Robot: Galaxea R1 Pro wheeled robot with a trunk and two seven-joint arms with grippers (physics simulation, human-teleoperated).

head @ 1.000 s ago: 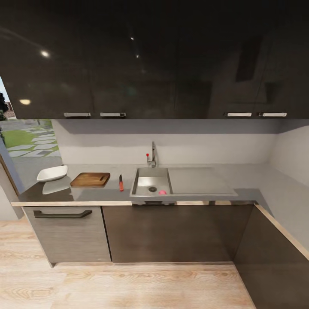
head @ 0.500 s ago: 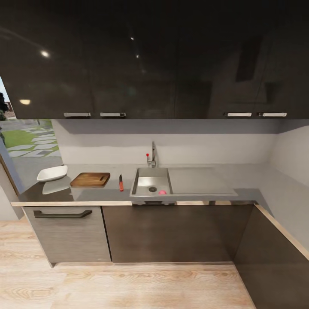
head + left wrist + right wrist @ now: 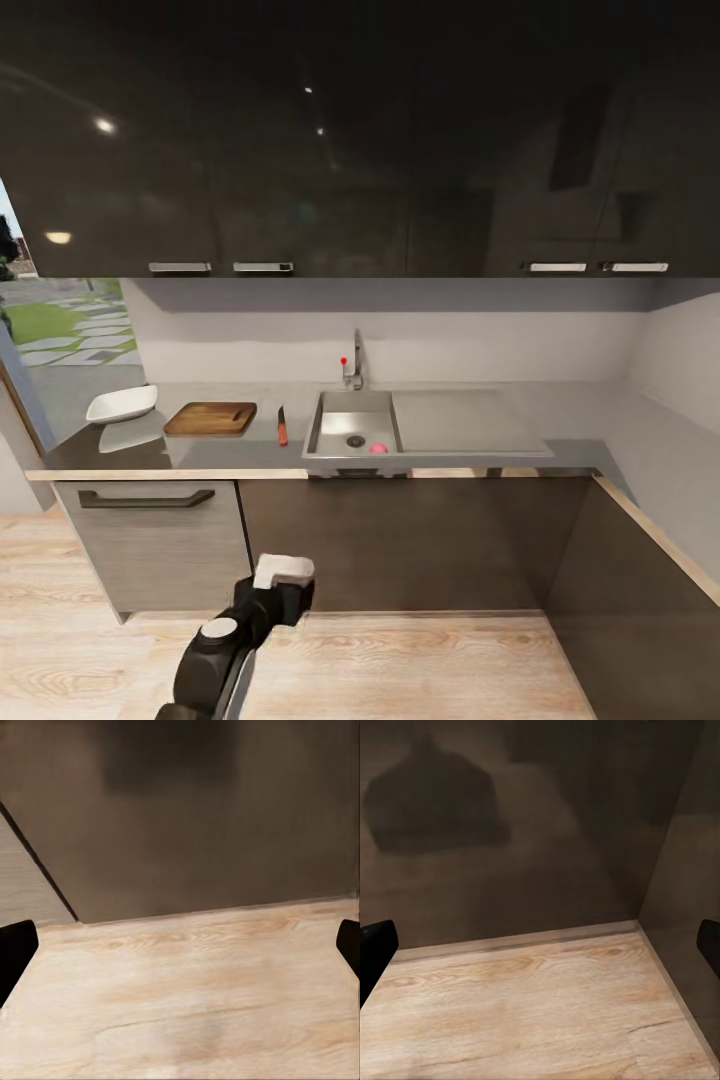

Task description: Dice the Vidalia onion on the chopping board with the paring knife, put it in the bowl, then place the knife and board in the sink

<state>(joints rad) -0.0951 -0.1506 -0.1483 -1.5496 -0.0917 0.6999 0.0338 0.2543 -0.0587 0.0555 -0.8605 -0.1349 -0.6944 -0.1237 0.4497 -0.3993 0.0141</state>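
The Vidalia onion (image 3: 378, 448) is lying in the sink (image 3: 340, 410), well above and right of the left hand (image 3: 283, 572), which is hanging low near the floor (image 3: 420, 660), apparently spread open and empty.

Head view: high, set back, facing the countertop (image 3: 200, 455) and sink (image 3: 352, 428).
Wrist views: low, close, both facing cabinet doors (image 3: 210, 825) and wood floor (image 3: 525, 1012).

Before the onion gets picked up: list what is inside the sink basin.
Inside the sink lie the Vidalia onion, near the front wall, and the round drain beside it. The front wall hides the strip of basin floor behind it.
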